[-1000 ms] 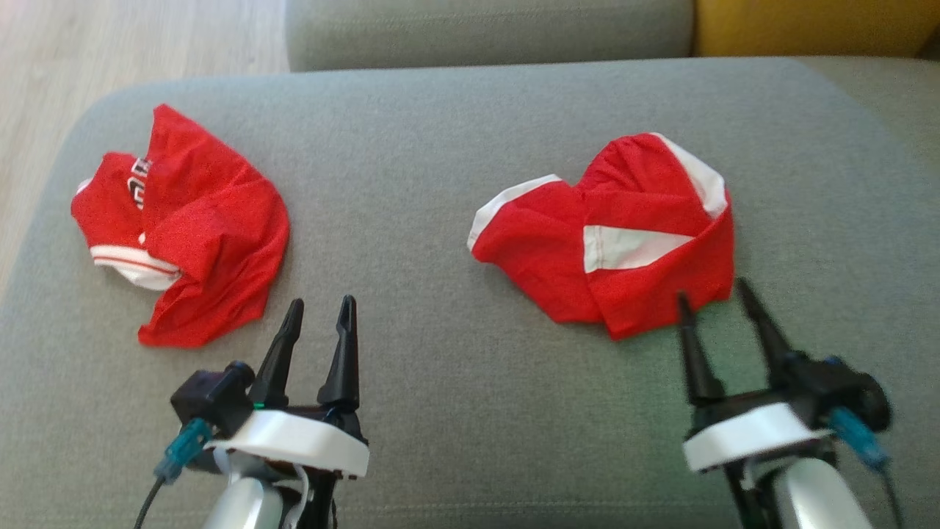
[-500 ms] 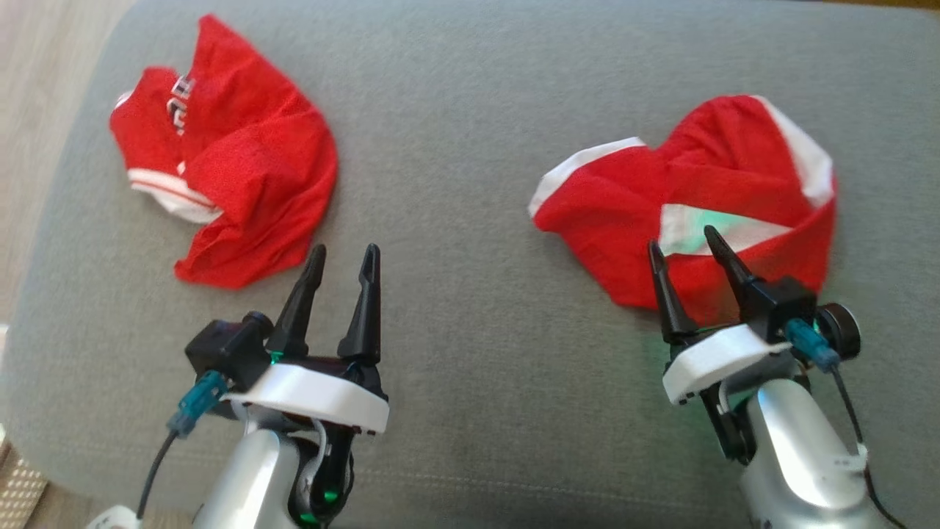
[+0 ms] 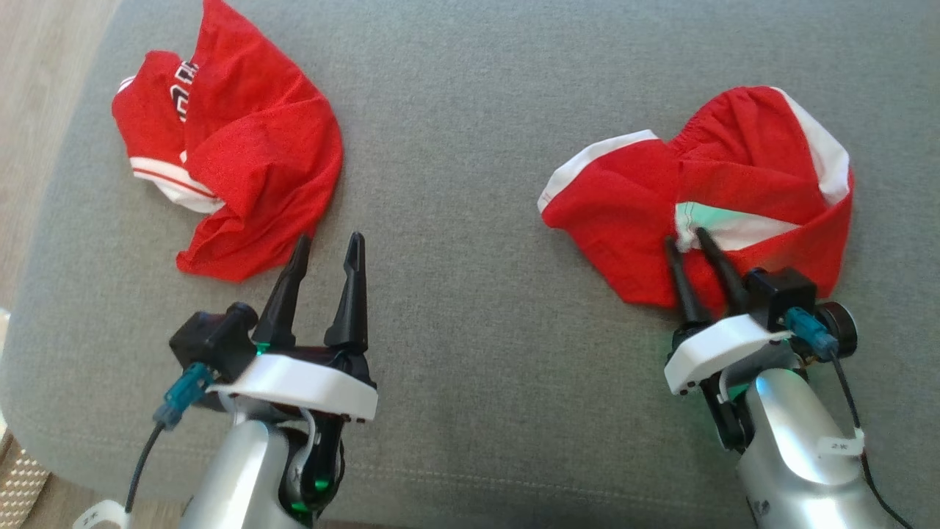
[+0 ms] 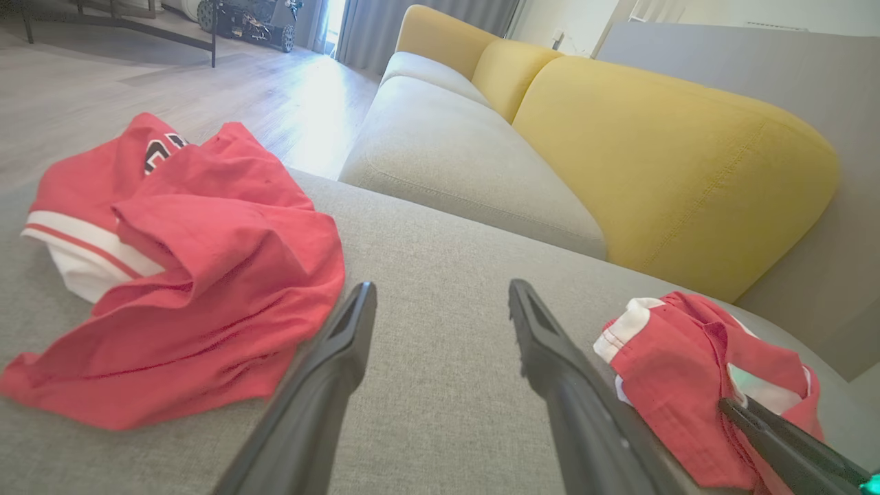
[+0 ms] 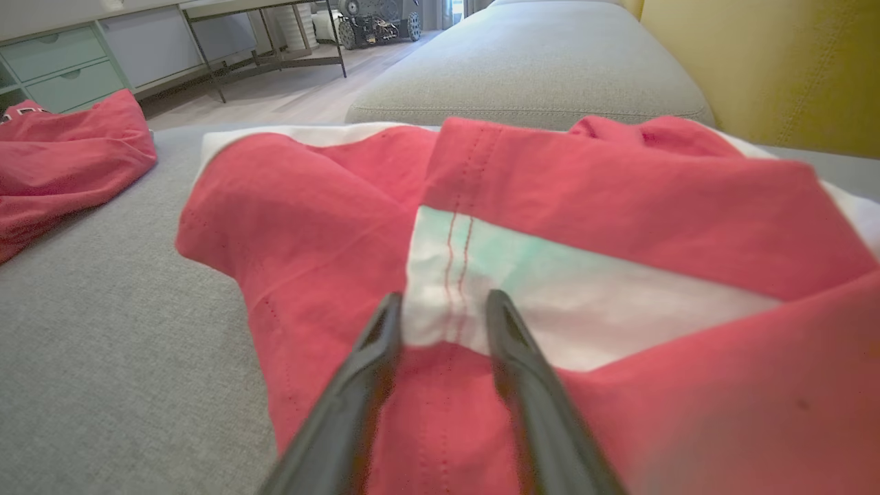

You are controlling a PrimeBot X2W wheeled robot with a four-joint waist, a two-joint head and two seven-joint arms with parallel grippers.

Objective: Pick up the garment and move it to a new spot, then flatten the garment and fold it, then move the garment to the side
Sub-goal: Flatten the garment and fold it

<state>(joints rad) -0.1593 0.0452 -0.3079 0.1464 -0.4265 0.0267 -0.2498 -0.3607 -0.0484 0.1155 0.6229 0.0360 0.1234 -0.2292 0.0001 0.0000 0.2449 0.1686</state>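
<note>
Crumpled red-and-white garment [image 3: 698, 198] is lying on the right part of the grey cushion [image 3: 455, 220], its long axis running left to right and its white-edged corner pointing left. Right gripper [image 3: 684, 236] is resting on its white panel, fingers standing slightly apart; they are not yet pinching cloth. Left gripper [image 3: 330, 238] is hovering spread wide beside a second red garment [image 3: 242, 162].

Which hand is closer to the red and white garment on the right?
Right. The right hand is on that garment, straddling the near end of its white panel. The left hand sits apart to its left, over bare cushion beside the other red garment.
</note>
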